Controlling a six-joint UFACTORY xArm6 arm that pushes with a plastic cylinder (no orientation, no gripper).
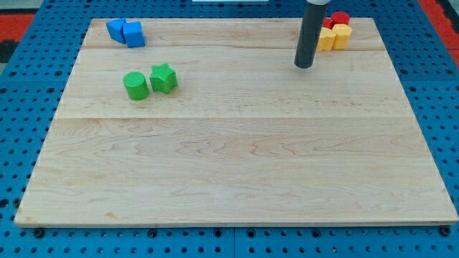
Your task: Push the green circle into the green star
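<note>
The green circle (135, 85) sits on the wooden board at the view's upper left. The green star (163, 77) is right beside it, on its right and slightly higher, with almost no gap between them. My tip (305, 66) rests on the board at the view's upper right, far to the right of both green blocks. It touches no block.
Two blue blocks (126, 32) lie together at the board's top left corner. Yellow blocks (336, 37) and red blocks (338, 18) cluster at the top right, just right of my rod. The board (237, 165) lies on a blue pegboard surface.
</note>
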